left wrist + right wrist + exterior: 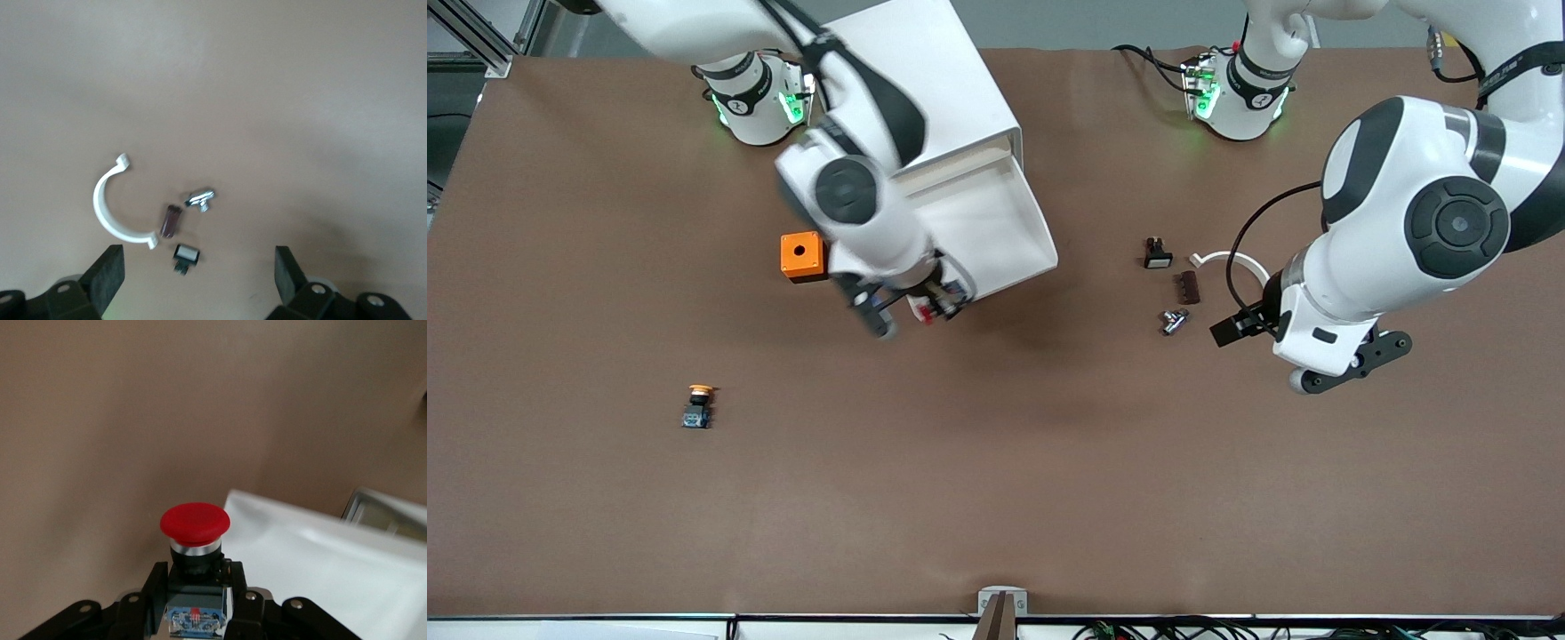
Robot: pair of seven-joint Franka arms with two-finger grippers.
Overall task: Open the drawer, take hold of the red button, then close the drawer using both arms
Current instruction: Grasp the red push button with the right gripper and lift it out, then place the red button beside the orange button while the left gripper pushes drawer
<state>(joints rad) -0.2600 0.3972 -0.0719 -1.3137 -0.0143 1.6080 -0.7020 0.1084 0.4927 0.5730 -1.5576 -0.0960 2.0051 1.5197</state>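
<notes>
The white cabinet stands near the robots' bases with one drawer pulled out toward the front camera. My right gripper is over the table at the drawer's front corner and is shut on the button. In the right wrist view the red-capped button stands out from between the fingers, its blue-grey end block at the gripper, with the white drawer beside it. My left gripper is open and empty over the table toward the left arm's end; it also shows in the left wrist view.
An orange box sits beside the right arm's wrist. A yellow-orange-capped button lies nearer the front camera. Near the left gripper lie a white curved clip, a brown piece, a metal part and a small black-and-white part.
</notes>
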